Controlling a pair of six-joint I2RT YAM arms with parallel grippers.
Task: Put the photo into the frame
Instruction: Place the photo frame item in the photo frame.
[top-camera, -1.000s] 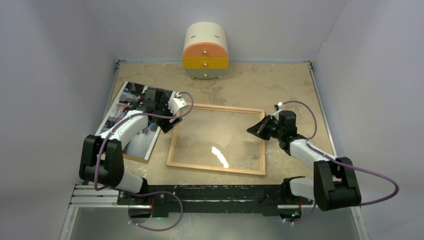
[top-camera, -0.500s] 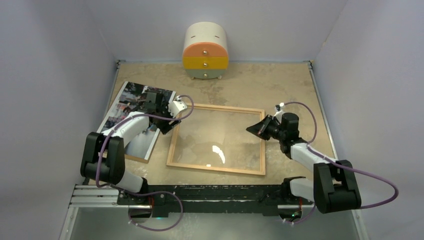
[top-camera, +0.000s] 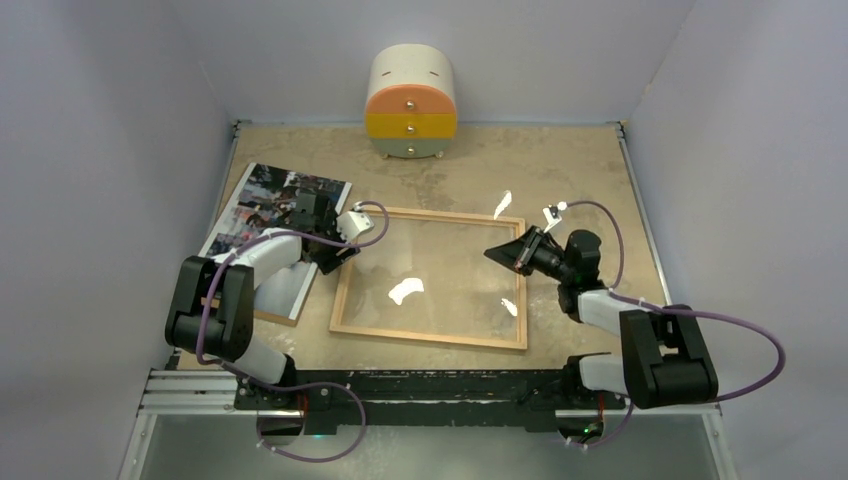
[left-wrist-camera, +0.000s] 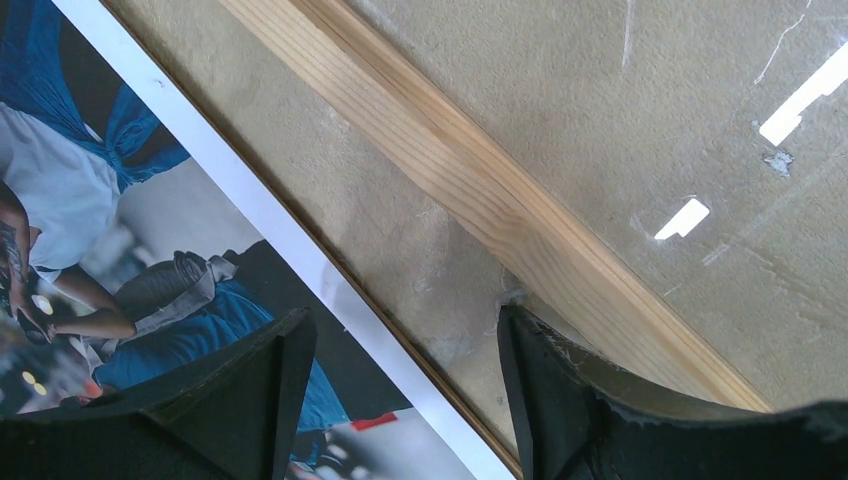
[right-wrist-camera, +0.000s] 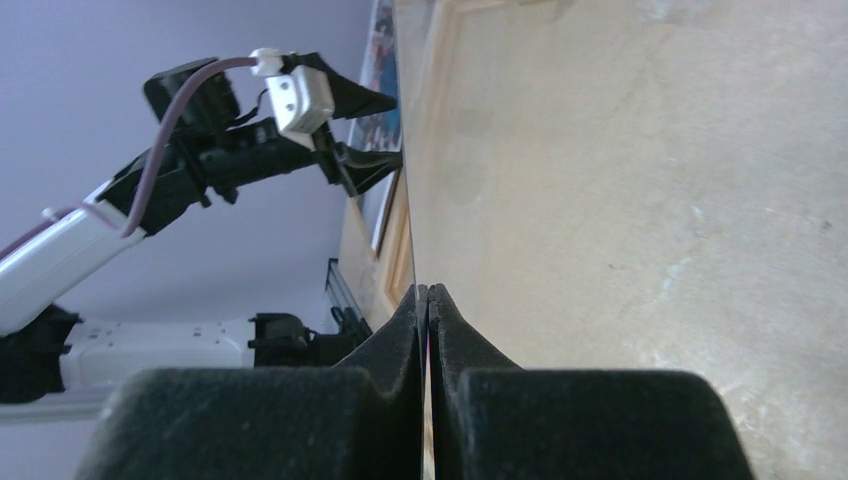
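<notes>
The frame (top-camera: 430, 337), thin light wood, lies flat in the middle of the worktop (top-camera: 560, 170). The photo (top-camera: 262, 205) lies outside it, just to the frame's left, angled, resting on a brown backing board (top-camera: 262, 316) whose edge shows along the photo's near side. A narrow strip of bare worktop separates the photo's white border from the frame's left rail.

The left end effector (top-camera: 335, 247) hangs low over that strip by the frame's far-left corner. In the left wrist view its fingers (left-wrist-camera: 285, 380) stand apart with nothing between them. One finger is above the photo and the other above the rail; whether either touches cannot be told.

The right end effector (top-camera: 503, 255) sits over the right part of the frame. In the right wrist view its fingers (right-wrist-camera: 395, 330) are pressed together on the thin edge of a clear pane (top-camera: 405, 292), which catches bright glints above the frame.

A round cream, orange and yellow drawer cabinet (top-camera: 411, 105) stands at the far edge, well apart.
</notes>
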